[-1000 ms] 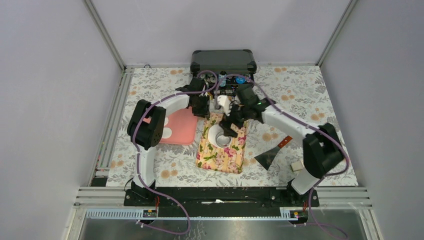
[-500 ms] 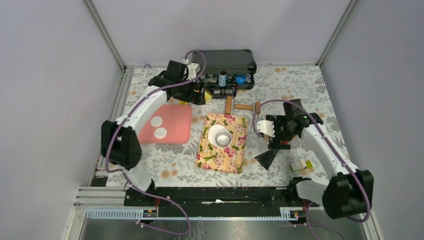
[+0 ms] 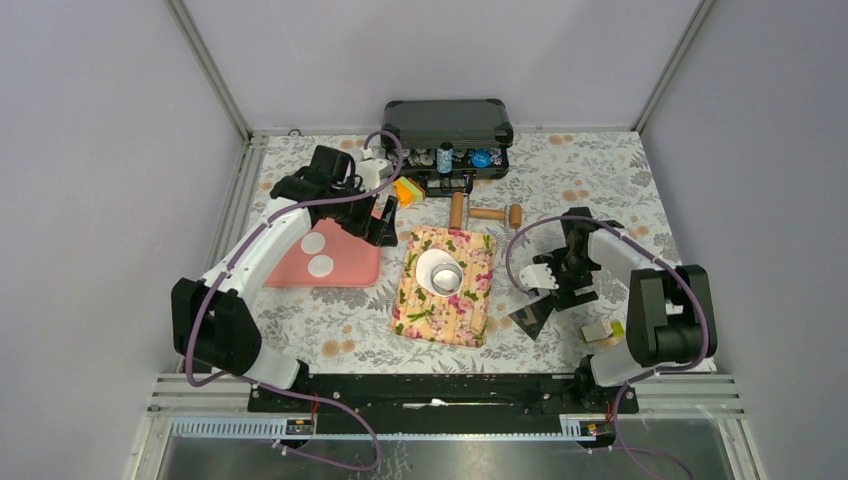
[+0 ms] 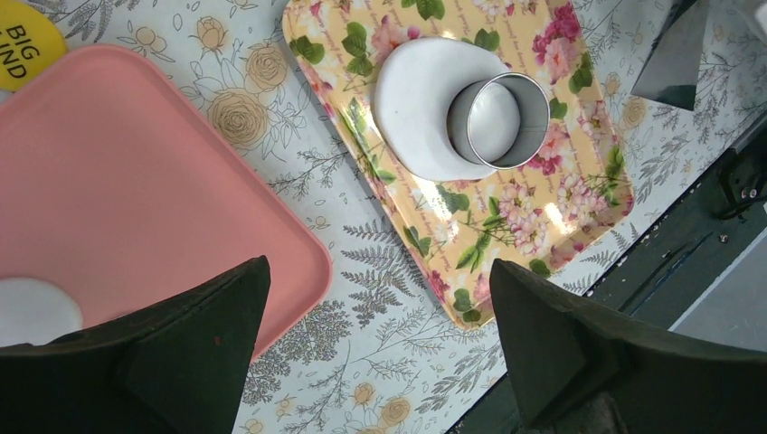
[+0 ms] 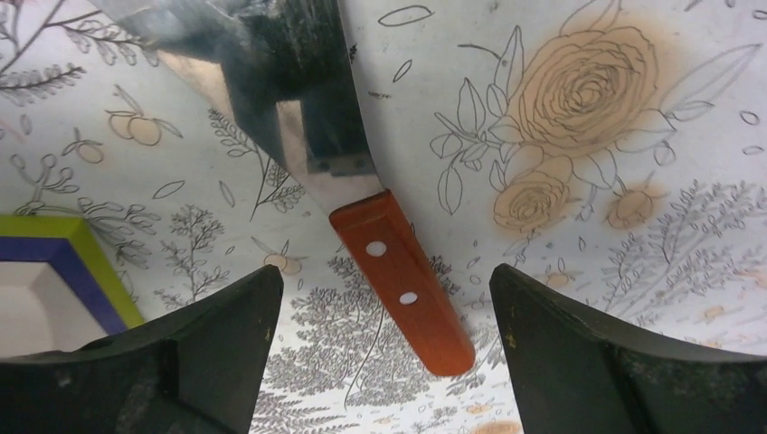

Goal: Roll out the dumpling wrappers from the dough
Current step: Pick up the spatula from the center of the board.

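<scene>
Two dumpling wrappers (image 3: 313, 242) (image 3: 320, 265), flat white discs, lie on the pink tray (image 3: 350, 270). One wrapper (image 4: 32, 307) shows at the left wrist view's lower left. White dough (image 3: 428, 262) (image 4: 411, 108) lies on the floral board (image 3: 445, 310) under a round silver tin (image 3: 445, 275) (image 4: 499, 110). My left gripper (image 3: 383, 228) (image 4: 380, 362) hangs open and empty over the tray's right edge. The right gripper (image 3: 568, 288) (image 5: 384, 362) is open right of the board, its fingers either side of a scraper's brown handle (image 5: 402, 276) without touching it.
The scraper's metal blade (image 3: 532, 318) (image 5: 271, 81) lies on the patterned cloth. A white-and-green block (image 3: 600, 330) (image 5: 45, 271) sits near the right arm's base. A wooden rolling pin (image 3: 485, 213) lies behind the board, and a black case (image 3: 447, 122) stands at the back.
The left gripper opened and rose over the tray's right edge. My right arm left the floral board and came down over the scraper handle.
</scene>
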